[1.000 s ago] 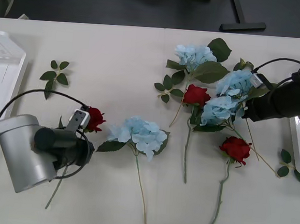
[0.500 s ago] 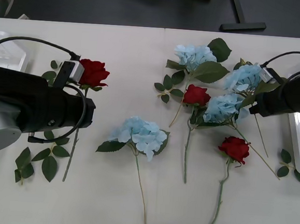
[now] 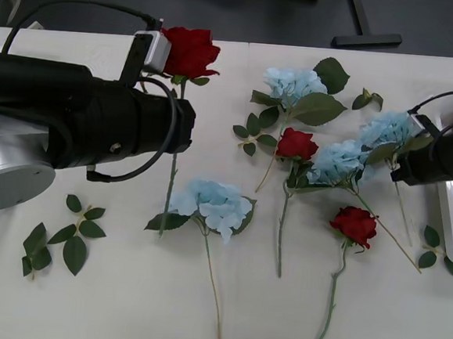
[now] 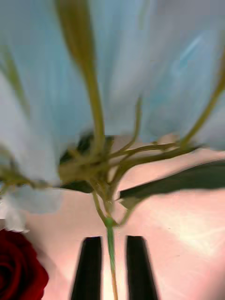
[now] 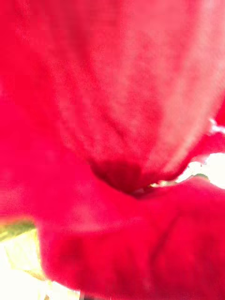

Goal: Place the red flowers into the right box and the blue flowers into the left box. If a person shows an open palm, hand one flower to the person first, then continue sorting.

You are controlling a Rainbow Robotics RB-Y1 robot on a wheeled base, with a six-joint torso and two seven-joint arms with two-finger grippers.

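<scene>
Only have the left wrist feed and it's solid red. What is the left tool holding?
Observer: In the front view, the left tool holds a red rose by its stem. The bloom is raised near the table's far edge.
Operator: Right arm?
Observer: The right tool has its black fingers slightly open around the stem of a blue hydrangea, at the table's right side.
Operator: Is the right box in reach?
Observer: Probably. The right box sits at the table's right edge, just beside that arm.
</scene>
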